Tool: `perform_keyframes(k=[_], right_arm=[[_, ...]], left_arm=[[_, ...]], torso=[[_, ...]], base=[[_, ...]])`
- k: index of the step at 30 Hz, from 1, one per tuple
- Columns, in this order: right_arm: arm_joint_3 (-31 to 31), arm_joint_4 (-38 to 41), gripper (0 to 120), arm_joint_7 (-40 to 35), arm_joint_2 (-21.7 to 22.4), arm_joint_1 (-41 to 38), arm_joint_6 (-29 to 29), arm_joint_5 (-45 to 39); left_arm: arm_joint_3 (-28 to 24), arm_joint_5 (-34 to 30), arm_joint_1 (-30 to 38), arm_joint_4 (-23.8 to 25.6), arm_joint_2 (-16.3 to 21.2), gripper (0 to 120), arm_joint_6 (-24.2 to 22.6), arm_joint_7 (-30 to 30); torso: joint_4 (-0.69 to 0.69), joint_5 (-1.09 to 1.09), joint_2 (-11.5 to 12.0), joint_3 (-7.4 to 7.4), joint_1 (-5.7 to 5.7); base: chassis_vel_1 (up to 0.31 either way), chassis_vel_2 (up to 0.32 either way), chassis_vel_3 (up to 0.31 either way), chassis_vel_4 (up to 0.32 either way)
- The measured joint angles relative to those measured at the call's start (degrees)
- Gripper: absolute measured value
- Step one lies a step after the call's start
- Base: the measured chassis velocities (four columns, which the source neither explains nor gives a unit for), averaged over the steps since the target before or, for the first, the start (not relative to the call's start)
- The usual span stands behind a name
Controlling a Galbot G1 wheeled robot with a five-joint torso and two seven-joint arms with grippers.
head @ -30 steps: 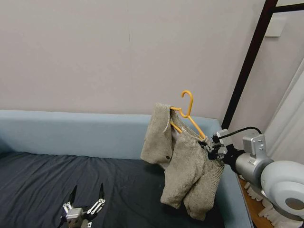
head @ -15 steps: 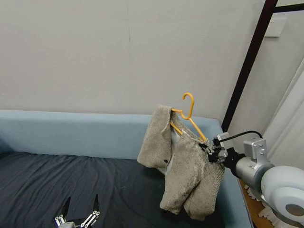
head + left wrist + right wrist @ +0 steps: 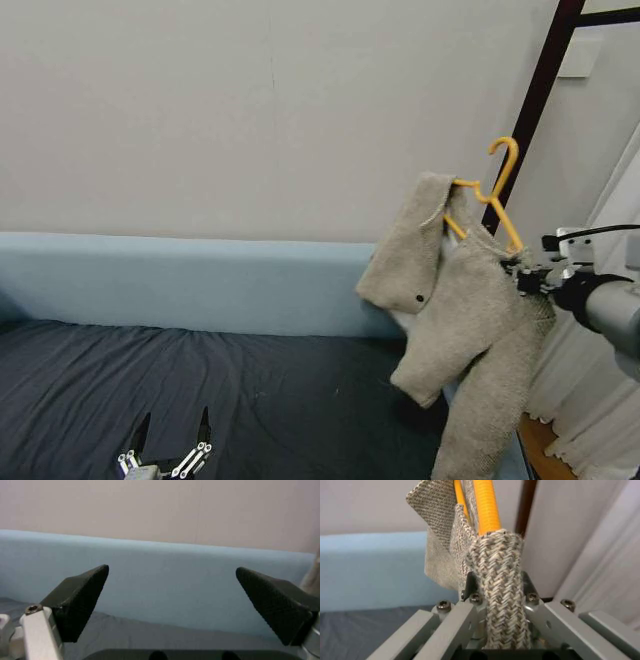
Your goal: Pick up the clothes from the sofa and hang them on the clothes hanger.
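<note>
A beige knitted sweater hangs on an orange hanger, lifted in the air at the sofa's right end. My right gripper is shut on the sweater's shoulder and the hanger arm under it. In the right wrist view the knit-covered hanger arm sits clamped between the jaws, with the bare orange hanger running beyond. The hook sits close to the black rack pole, in front of it. My left gripper rests low over the dark seat, open, with both black fingertips spread wide and nothing between them.
The light blue sofa back runs along the wall, above a dark seat cover. The black rack pole slants up at the right, with white curtains beside it. A wooden floor patch shows at lower right.
My right gripper has carried the hanger and sweater up and to the right, from above the sofa's end to beside the black pole. The left gripper stays low.
</note>
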State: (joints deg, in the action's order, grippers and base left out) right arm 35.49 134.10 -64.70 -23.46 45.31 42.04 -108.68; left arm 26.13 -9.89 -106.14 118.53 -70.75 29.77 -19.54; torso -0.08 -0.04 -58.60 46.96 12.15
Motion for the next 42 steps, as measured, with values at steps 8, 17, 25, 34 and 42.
perform_keyframes(k=[8,17,25,34,42], right_arm=[[0.52,-10.71,5,4.32,-0.70,1.66,0.09,10.06],[0.96,-21.11,5,11.02,-1.19,3.56,0.15,23.82],[-0.93,-30.12,5,16.22,-2.70,-0.28,0.04,33.56],[-5.78,-43.26,5,29.25,-7.14,-6.26,-8.31,51.99],[-18.39,-58.46,5,38.51,-13.66,-19.52,-18.38,66.42]], left_arm=[[-0.04,-0.02,0.05,-0.01,0.03,100,-0.03,-0.01],[-0.07,-0.05,0.07,-0.04,0.07,100,-0.06,-0.03],[-0.09,-0.05,0.07,-0.06,0.07,100,-0.09,-0.03],[-0.10,-0.06,0.07,-0.07,0.08,100,-0.10,-0.04],[-0.09,-0.06,0.07,-0.08,0.08,100,-0.10,-0.13]], torso=[[0.02,0.01,0.01,0.01,0.00],[0.01,0.02,0.01,0.01,0.00],[0.02,-0.01,0.01,0.01,0.00],[-0.01,0.00,0.01,0.00,0.00],[0.01,0.02,0.02,0.01,0.00]], base=[[0.000,0.000,0.000,0.000],[0.000,0.000,0.000,0.000],[0.000,0.000,0.000,0.000],[0.000,0.000,0.000,0.000],[0.000,0.000,0.000,0.000]])
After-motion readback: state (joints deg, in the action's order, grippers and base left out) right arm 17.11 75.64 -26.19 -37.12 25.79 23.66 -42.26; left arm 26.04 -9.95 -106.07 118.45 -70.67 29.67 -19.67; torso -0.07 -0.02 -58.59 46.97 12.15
